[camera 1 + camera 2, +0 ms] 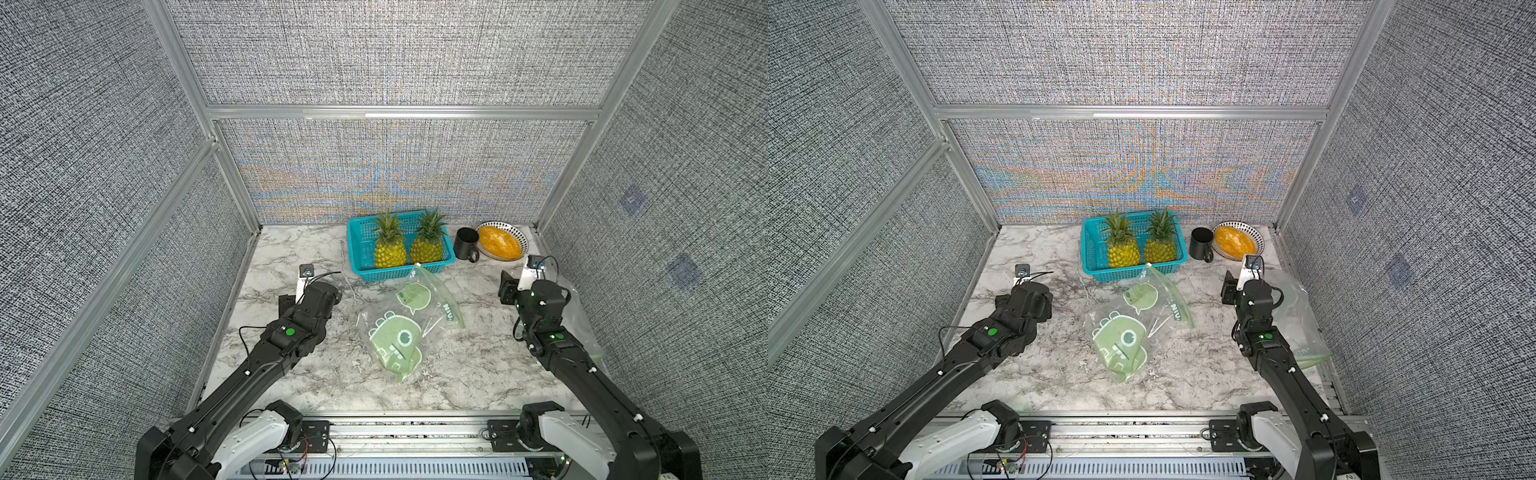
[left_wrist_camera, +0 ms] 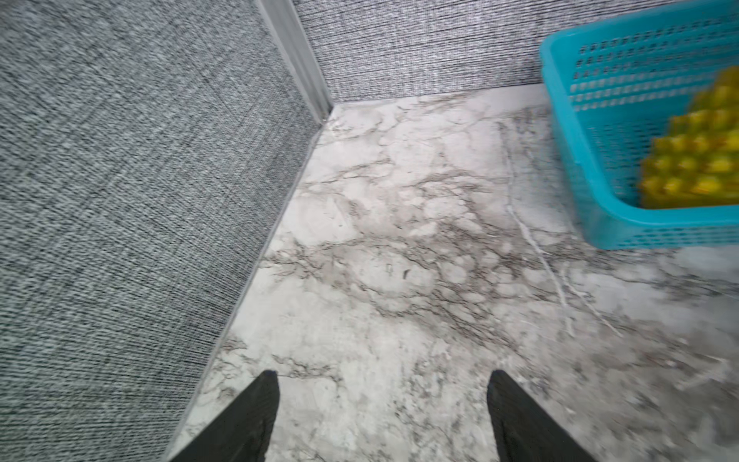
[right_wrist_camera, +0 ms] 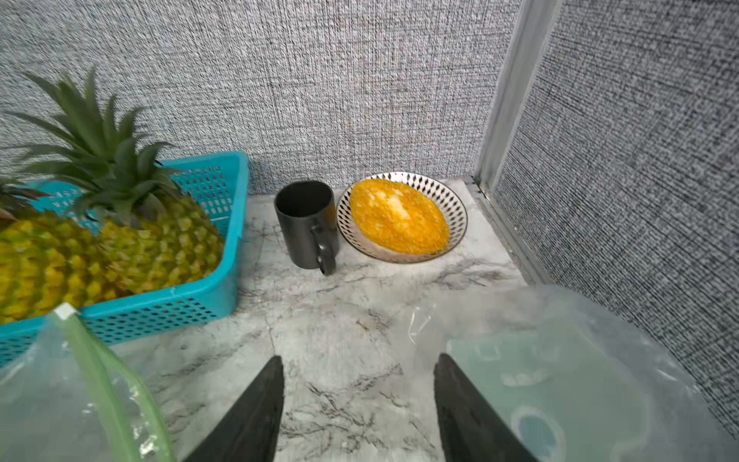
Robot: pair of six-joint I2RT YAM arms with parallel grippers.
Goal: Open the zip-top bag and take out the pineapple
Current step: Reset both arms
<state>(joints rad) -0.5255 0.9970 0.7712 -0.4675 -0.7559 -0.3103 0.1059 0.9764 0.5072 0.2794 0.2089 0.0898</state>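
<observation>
Both left gripper (image 2: 384,376) and right gripper (image 3: 360,360) are seen spread and empty, the zip-top bag (image 1: 405,328) laid lengthwise between them, nearer the right.

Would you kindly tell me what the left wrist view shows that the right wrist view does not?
Only left wrist: the open left gripper and the booth's far left corner. Only right wrist: the open right gripper, a black mug, a patterned plate of orange food, two zip-top bags. Both: the teal basket, a pineapple in it, the marble table.
</observation>
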